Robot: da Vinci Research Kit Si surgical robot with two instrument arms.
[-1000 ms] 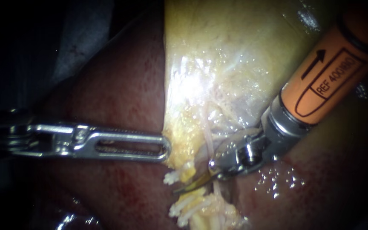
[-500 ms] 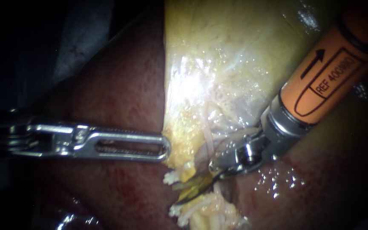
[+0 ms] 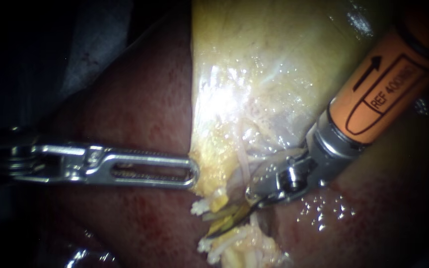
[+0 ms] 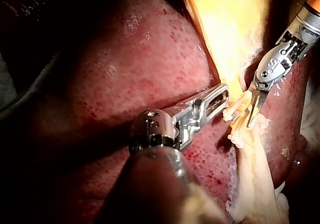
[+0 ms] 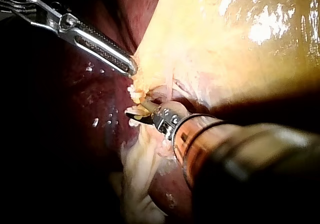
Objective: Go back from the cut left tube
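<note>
The yellow gallbladder (image 3: pixel 264 74) lies on the dark red liver (image 3: pixel 140 99). Below its narrow end the cut tube shows as two frayed white stumps, one upper (image 3: pixel 200 206) and one lower (image 3: pixel 219 243). My right instrument (image 3: pixel 213 224), on an orange shaft from the upper right, holds its thin blades open in the gap between the stumps; the blades (image 4: pixel 252 116) grip nothing. My left instrument (image 3: pixel 192 171) reaches in from the left, its slotted jaws shut on the gallbladder's lower edge (image 4: pixel 223 91). The right wrist view shows both tips close together, left (image 5: pixel 131 68) and right (image 5: pixel 132 115).
Pale stringy tissue (image 4: pixel 255 184) trails away from the lower stump over the liver. Wet glints (image 3: pixel 323 208) lie on the liver just under the right instrument's wrist. The far left of the endoscope view is dark.
The right instrument's blades, together a second ago, now stand apart. Its shaft has slid slightly back toward the upper right. The left instrument has not moved.
</note>
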